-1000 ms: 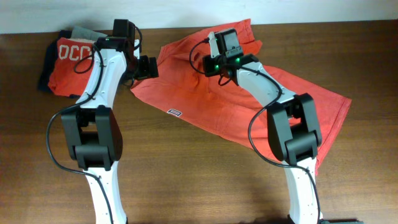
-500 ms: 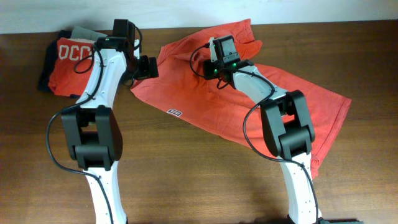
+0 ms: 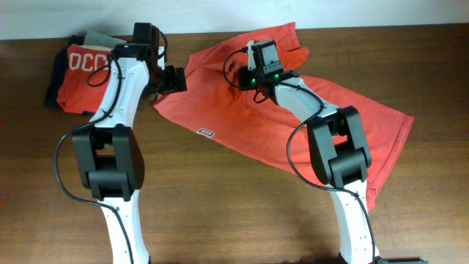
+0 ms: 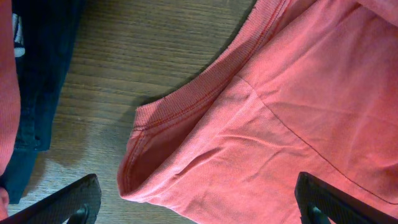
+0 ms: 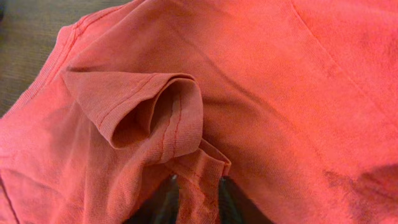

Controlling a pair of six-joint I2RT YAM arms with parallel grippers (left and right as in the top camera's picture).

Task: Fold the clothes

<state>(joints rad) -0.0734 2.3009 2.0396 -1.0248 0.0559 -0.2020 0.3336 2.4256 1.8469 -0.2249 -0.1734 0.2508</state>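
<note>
1. Left gripper [image 4: 199, 210] is released. Its two fingers [image 4: 78, 200] are spread wide over the left end of the coral-red T-shirt [image 3: 234, 125]. Between them shows a ribbed edge [image 4: 205, 87] of the cloth, curled up a little from the wood. Whether the fingers touch the cloth, I cannot tell.
2. Just to the left of this gripper, at the far left corner of the desk [image 3: 220, 220], lies a folded pile. On top is an orange-red garment with white letters [image 3: 86, 62], under it a dark navy garment [image 3: 53, 92], and a grey piece [image 3: 95, 37] shows at the far side. The left arm [image 3: 121, 81] crosses over the right part of this pile.
3. The T-shirt lies spread and wrinkled on the desk. It runs on a diagonal from the far middle towards the right edge, and its right end comes nearer to the front edge.
4. A small rectangular label [image 3: 206, 133] sits at the near border of the shirt, between the two arms.
5. Right gripper [image 5: 196, 202] is part open around a narrow fold of the T-shirt, in the far part of the shirt. The fold stands up between its two fingers.
6. Just beyond this fold, a sleeve opening [image 5: 149, 118] with a stitched hem stands open like a short tube.
7. The right arm [image 3: 341, 147] reaches over the right half of the shirt.
</note>
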